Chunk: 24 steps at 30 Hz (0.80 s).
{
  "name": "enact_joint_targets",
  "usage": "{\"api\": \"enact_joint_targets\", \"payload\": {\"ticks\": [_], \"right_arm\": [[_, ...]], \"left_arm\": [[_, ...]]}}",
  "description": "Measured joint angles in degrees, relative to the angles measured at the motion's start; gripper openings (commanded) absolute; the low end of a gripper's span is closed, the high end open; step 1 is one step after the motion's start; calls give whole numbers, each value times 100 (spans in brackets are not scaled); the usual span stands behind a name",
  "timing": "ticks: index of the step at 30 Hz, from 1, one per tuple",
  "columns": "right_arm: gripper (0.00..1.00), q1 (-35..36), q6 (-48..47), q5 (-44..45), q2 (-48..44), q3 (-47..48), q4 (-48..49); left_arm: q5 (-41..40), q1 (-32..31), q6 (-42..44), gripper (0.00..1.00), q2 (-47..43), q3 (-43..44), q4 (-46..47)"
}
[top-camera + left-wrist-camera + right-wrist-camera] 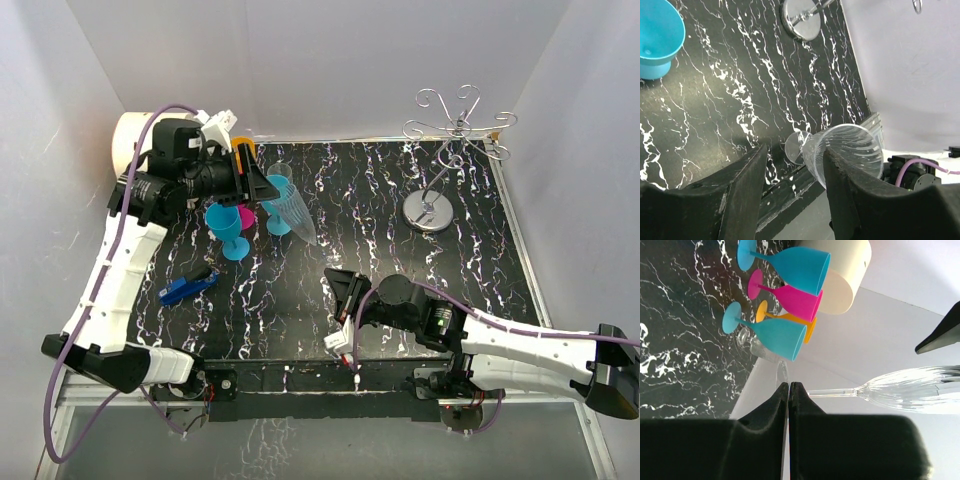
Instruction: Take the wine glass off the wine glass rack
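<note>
By the blue goblets (232, 225), left gripper (795, 155) half-closed around wine glass (847, 147), grip unclear; right gripper (789, 387) shut, empty. Glass looks off the wine glass rack (427, 211); likely next: gentle upright set-down.

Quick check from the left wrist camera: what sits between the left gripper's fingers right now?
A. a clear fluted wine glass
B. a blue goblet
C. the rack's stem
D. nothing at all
A: in the left wrist view the clear fluted wine glass lies between the fingers of the left gripper, well away from the wine glass rack, whose round base shows at the top of that view.
</note>
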Motion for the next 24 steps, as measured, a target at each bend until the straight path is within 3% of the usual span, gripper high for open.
{"api": "enact_joint_targets", "payload": {"ticks": [18, 24], "right_arm": [[0, 55, -852, 382, 116, -260, 275], [1, 92, -1010, 448, 278, -271, 413]], "left_arm": [[608, 22, 48, 16, -195, -452, -131], [610, 22, 101, 0, -341, -466, -323]]}}
